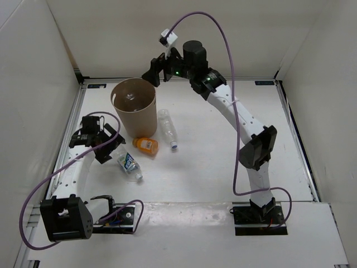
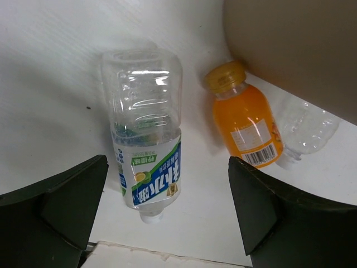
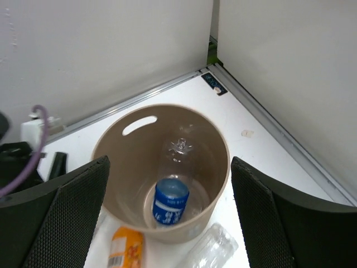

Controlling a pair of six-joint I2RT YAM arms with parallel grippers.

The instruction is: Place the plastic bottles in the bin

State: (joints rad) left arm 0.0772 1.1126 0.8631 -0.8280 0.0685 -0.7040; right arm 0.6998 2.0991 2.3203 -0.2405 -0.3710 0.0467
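Note:
The brown bin [image 1: 137, 120] stands at the back left. In the right wrist view the bin [image 3: 220, 145] holds one clear bottle with a blue label [image 3: 170, 204]. A clear bottle with a blue-green label [image 1: 129, 164] lies in front of the bin, and also shows in the left wrist view [image 2: 146, 151]. The short orange bottle [image 1: 146, 146] and the plain clear bottle [image 1: 167, 127] lie beside the bin. My left gripper [image 1: 111, 146] is open and empty just above the labelled bottle. My right gripper [image 1: 156, 70] is open and empty above the bin's far rim.
White walls close in the table on the left, back and right. The left arm's purple cable [image 1: 67, 170] loops over the left side. The table's front edge strip [image 2: 167, 258] runs just near the labelled bottle's cap.

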